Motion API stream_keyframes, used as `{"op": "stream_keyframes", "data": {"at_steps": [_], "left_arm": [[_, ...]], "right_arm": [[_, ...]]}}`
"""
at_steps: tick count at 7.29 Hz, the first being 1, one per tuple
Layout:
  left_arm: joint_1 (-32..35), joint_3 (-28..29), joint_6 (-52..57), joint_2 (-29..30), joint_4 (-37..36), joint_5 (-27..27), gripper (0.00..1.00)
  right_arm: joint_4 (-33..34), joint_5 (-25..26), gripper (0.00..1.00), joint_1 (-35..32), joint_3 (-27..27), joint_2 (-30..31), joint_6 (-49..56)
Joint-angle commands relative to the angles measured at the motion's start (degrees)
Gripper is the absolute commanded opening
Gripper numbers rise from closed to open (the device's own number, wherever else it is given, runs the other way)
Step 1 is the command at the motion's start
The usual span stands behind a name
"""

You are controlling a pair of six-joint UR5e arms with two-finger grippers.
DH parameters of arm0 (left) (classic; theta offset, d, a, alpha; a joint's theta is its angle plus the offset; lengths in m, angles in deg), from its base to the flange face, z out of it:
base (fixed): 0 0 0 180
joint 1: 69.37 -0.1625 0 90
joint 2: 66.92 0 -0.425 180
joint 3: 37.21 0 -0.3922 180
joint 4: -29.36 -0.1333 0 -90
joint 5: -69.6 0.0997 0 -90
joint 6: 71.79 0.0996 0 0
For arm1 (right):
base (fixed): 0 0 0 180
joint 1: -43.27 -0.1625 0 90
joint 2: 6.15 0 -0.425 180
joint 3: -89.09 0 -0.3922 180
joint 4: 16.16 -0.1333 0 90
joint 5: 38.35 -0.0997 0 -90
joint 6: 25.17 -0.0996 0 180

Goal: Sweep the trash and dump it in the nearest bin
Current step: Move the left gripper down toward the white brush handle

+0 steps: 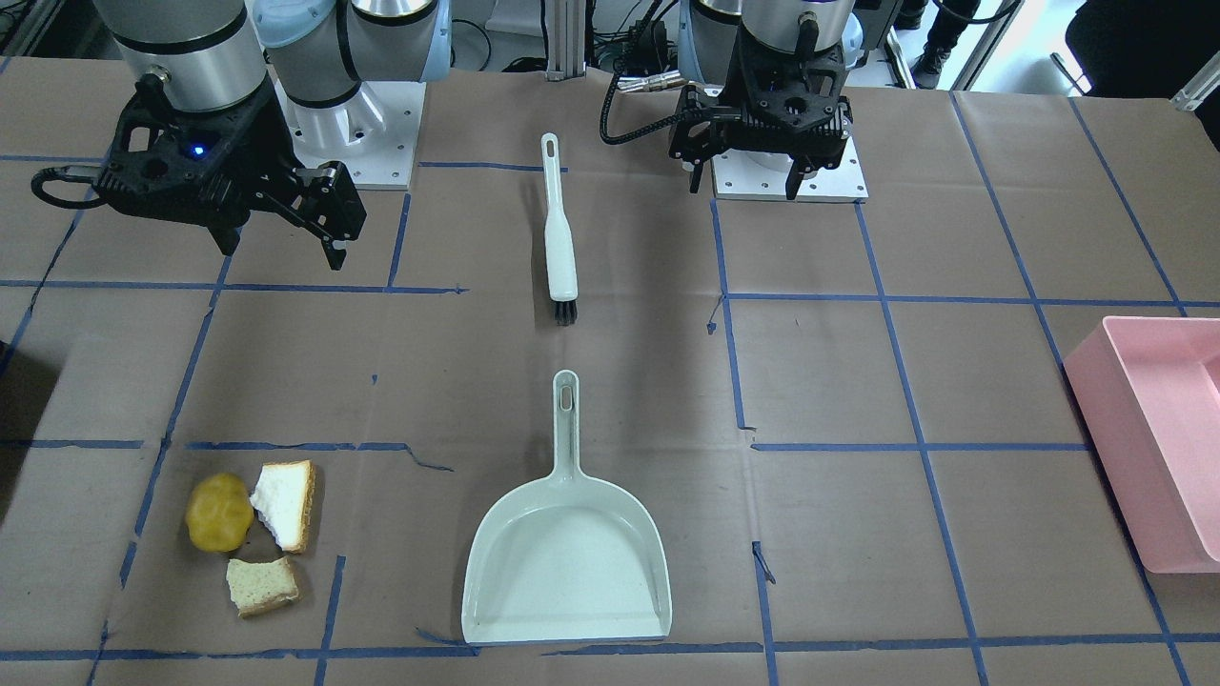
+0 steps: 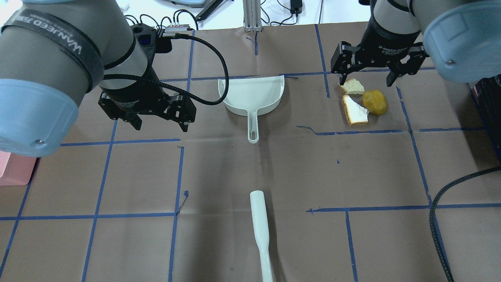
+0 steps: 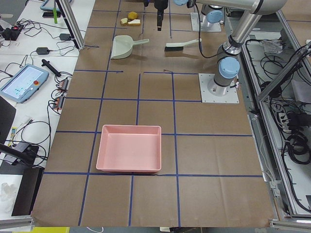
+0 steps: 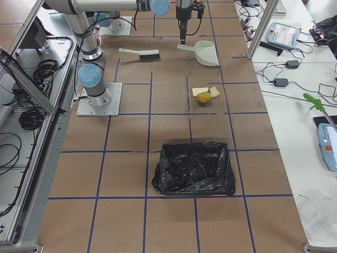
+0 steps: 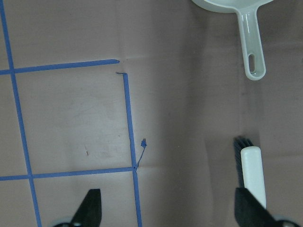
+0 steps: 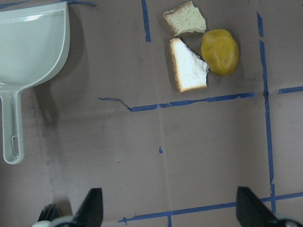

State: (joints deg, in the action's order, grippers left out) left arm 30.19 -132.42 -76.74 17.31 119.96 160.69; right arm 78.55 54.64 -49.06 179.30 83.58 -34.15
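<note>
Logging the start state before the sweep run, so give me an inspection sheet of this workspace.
Surface: brown paper table, blue tape grid.
Job's things: potato lump and two bread pieces clustered; brush and dustpan lie mid-table; black-bag bin nearer the trash, pink bin at the far end.
Clutter: nothing seen.
Grippers: left pincer and right pincer open, empty.
Cables: black cable loops off left wrist.
Surroundings: teach pendant on side bench.

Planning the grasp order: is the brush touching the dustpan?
Apart. The front-facing view shows bare brown table between the bristles of the brush and the handle tip of the dustpan.
</note>
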Motion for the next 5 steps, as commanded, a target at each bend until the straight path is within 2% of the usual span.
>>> {"op": "stream_keyframes", "data": {"at_steps": [1, 5], "left_arm": [[0.0, -0.2, 0.0, 0.0, -0.1, 0.0, 1.00], [0.0, -0.2, -0.1, 0.7, -0.2, 0.0, 1.00]], "right_arm": [[0.1, 0.2, 1.00, 0.1, 0.0, 0.0, -0.1], [0.1, 0.2, 1.00, 0.1, 0.0, 0.0, 0.0]]}}
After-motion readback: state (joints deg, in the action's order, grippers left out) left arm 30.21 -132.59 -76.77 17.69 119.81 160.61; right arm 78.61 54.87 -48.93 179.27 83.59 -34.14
